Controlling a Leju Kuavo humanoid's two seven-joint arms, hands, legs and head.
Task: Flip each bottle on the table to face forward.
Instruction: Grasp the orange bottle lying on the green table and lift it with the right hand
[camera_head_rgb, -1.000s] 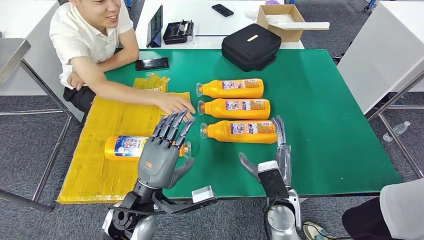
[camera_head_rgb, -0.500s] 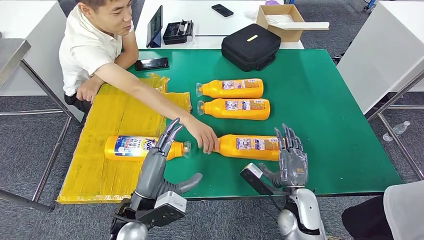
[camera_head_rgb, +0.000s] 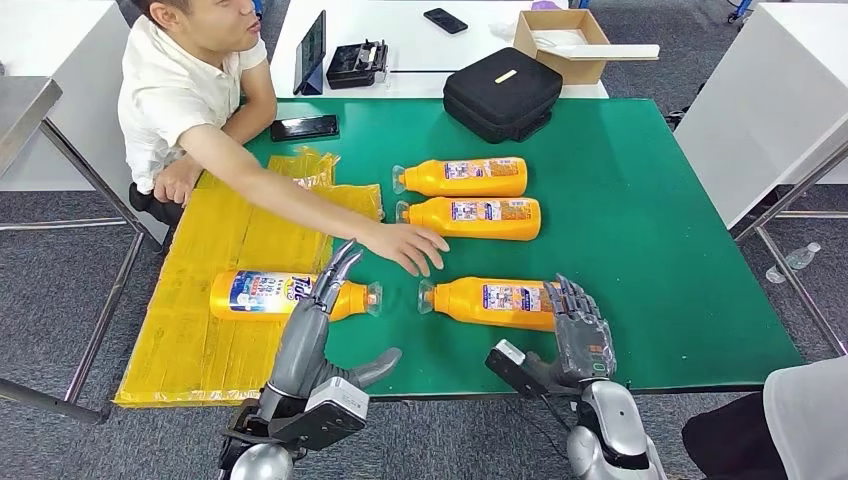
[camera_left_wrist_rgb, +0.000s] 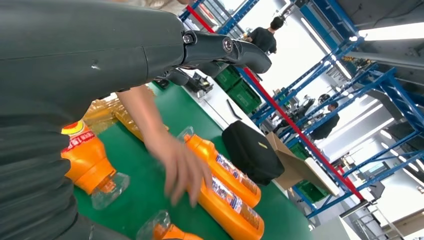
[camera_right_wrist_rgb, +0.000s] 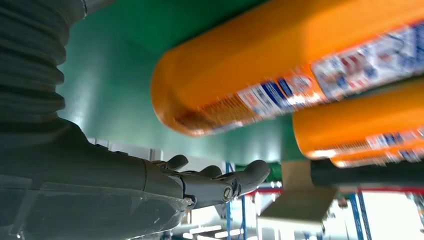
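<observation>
right hand (camera_head_rgb: 578, 328) open, fingers spread by base of nearest orange bottle (camera_head_rgb: 490, 302); contact unclear. left hand (camera_head_rgb: 318, 318) open, empty, over the blue-label bottle (camera_head_rgb: 262, 295) on yellow sheet (camera_head_rgb: 200, 330). person's hand (camera_head_rgb: 408, 245) above green table (camera_head_rgb: 640, 230). two more bottles (camera_head_rgb: 470, 198) lie farther back.

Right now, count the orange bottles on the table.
4: two side by side mid-table, one by the right hand, one on the yellow sheet by the left hand.
</observation>
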